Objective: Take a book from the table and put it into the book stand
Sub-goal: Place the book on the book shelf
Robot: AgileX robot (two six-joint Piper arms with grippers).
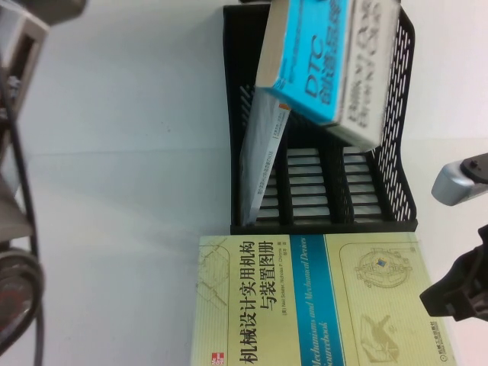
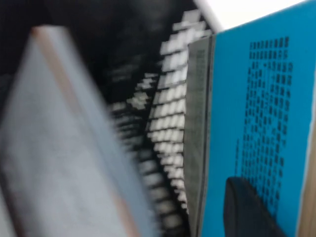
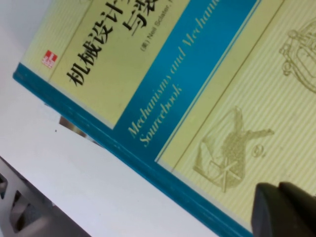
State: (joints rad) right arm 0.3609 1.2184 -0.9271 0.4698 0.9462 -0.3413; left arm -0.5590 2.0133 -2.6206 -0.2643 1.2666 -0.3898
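The book (image 1: 332,61), blue and grey and lettered "DTC", hangs tilted over the top of the black book stand (image 1: 396,152), above its middle and right slots. My left gripper (image 2: 266,222) is shut on the book. One black finger (image 2: 244,210) presses on its blue cover (image 2: 256,98), and the stand's perforated wall (image 2: 168,98) shows behind. The gripper itself is out of the high view. My right gripper (image 1: 457,297) is shut and empty at the right. It hovers over the right edge of the yellow-green book, as the right wrist view (image 3: 284,210) shows.
A thin white-grey book (image 1: 263,152) leans in the stand's left slot. The large yellow-green book (image 1: 305,305) with a blue band lies on the white table (image 1: 130,152) just in front of the stand. The left arm's cables (image 1: 19,290) run along the left edge.
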